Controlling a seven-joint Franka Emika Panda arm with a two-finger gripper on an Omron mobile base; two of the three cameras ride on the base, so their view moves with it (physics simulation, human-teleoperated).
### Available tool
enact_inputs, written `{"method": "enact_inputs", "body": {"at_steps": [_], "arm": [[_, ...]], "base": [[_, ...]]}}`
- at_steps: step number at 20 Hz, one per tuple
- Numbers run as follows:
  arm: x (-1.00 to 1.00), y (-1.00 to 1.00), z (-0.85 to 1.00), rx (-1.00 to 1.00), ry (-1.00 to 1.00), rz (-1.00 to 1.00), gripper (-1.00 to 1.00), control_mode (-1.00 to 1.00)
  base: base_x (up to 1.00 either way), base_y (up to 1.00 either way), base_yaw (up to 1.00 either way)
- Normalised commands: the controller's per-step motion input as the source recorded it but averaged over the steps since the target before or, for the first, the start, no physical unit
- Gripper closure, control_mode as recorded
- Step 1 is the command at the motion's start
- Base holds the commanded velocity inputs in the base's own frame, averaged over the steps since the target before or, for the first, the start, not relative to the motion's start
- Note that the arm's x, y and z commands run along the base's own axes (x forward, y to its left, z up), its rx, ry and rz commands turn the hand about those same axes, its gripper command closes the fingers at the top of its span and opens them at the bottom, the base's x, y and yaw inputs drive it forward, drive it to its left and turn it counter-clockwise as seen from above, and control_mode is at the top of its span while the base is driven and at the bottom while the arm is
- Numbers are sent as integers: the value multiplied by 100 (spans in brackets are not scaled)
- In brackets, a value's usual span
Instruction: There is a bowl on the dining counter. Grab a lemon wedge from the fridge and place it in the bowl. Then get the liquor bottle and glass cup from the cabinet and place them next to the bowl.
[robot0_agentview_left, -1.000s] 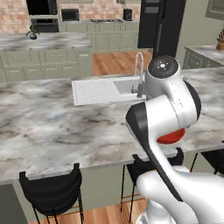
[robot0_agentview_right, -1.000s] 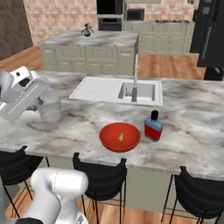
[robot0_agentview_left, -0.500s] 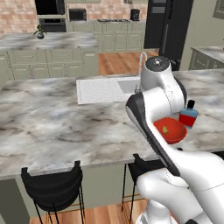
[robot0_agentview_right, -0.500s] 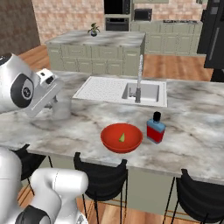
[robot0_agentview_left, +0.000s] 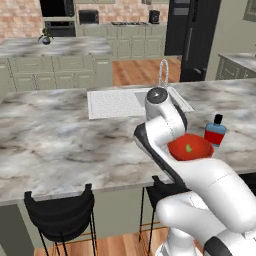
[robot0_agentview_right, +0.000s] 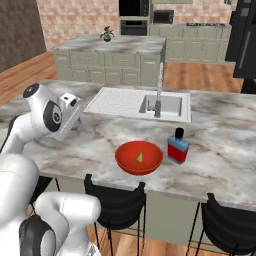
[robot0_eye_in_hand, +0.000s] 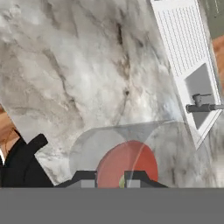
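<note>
A: Clear glass cup (robot0_eye_in_hand: 100, 140) pinched by tool (robot0_eye_in_hand: 110, 177), lower centre; red bowl (robot0_eye_in_hand: 131, 162) seen through it.

B: Risk: slipping from thin grip, or clipping bowl and liquor bottle (robot0_agentview_right: 177, 146), centre right, when lowered to surface (robot0_agentview_right: 220, 150).

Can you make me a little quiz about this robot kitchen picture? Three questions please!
1. True or false: the lemon wedge lies in the red bowl.
2. What stands next to the bowl on the dining counter? A) liquor bottle B) kettle C) plate
3. What clear thing sits in front of the jaws in the hand view?

Key: 1 true. 2 A. 3 the glass cup, held by the gripper.
</note>
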Motion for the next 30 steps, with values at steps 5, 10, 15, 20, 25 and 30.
{"method": "enact_inputs", "body": {"at_steps": [5,10,15,20,25,30], "arm": [[67,0,-61,-10,2,0,100,-100],[49,0,-41,0,6,0,100,-100],[40,-1,-40,0,2,0,100,-100],[23,-15,-41,0,0,0,100,-100],[0,-22,-31,0,0,0,100,-100],[0,-20,-28,0,0,0,100,-100]], "base": [[0,0,0],[0,0,0],[0,0,0],[0,0,0],[0,0,0],[0,0,0]]}}
